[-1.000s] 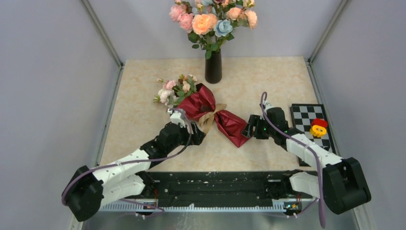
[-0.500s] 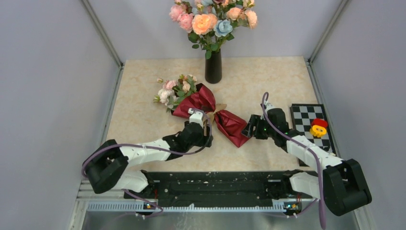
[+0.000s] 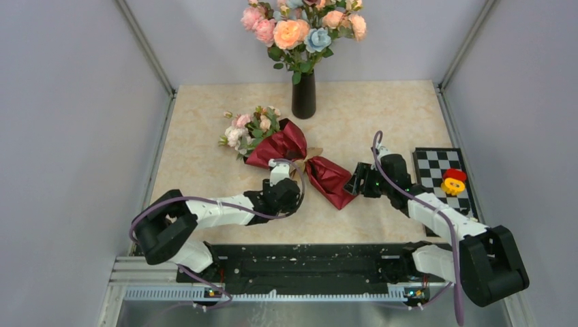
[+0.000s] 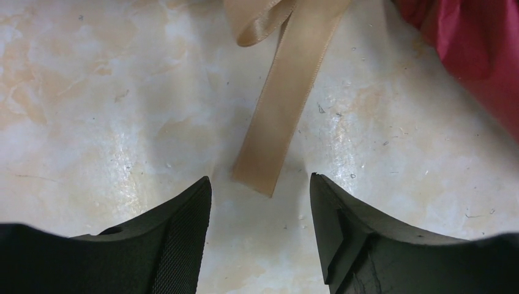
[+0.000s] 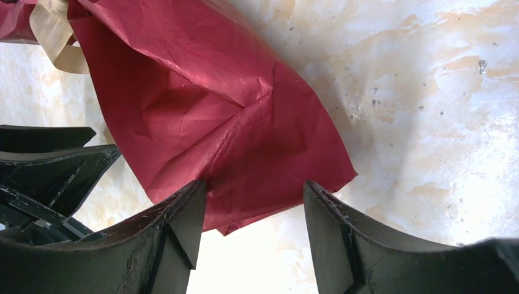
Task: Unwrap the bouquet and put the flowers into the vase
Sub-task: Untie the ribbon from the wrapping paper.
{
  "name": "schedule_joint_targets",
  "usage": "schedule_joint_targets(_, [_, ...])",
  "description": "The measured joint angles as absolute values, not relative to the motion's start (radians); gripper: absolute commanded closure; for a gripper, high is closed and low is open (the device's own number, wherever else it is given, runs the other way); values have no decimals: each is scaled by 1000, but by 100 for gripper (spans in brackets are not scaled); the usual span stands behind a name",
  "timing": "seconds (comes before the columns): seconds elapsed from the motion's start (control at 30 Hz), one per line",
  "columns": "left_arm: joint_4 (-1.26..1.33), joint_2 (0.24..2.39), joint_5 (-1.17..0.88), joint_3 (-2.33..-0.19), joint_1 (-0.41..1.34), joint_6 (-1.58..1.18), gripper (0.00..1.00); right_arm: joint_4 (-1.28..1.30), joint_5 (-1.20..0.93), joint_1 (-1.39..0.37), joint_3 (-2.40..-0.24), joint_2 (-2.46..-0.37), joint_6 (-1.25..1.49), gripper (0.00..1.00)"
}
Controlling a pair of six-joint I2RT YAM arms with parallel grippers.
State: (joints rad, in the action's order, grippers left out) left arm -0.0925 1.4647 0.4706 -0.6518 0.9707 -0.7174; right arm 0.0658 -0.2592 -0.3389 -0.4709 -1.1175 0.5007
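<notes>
Beige bench (image 3: 198, 167): your L gripper (image 4: 260, 182) is apart, ribbon (image 4: 287, 104) tail lying in the gap, not pinched. R gripper (image 5: 254, 184) is apart too, straddling the bouquet (image 5: 214, 110) tip.

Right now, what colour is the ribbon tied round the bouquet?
Tan, a light satin beige. The ribbon shows best in the left wrist view, lying on the pale tabletop.

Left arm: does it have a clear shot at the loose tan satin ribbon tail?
Probably yes: the left gripper, jaws open, sits just short of the free end of the tan satin ribbon tail, lined up, nothing between.
</notes>
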Motion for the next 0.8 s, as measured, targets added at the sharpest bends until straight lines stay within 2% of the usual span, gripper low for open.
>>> schedule_joint_targets(0.23, [-123, 1469, 476, -655, 971, -765, 43, 56, -259, -339, -471, -1122, 501, 40])
schedule_joint_targets(0.4, [-146, 1472, 476, -668, 971, -790, 52, 52, -257, -339, -471, -1122, 501, 40])
schedule_joint_targets(0.8, [-186, 1493, 477, -690, 971, -818, 59, 52, -255, -339, -471, -1122, 501, 40])
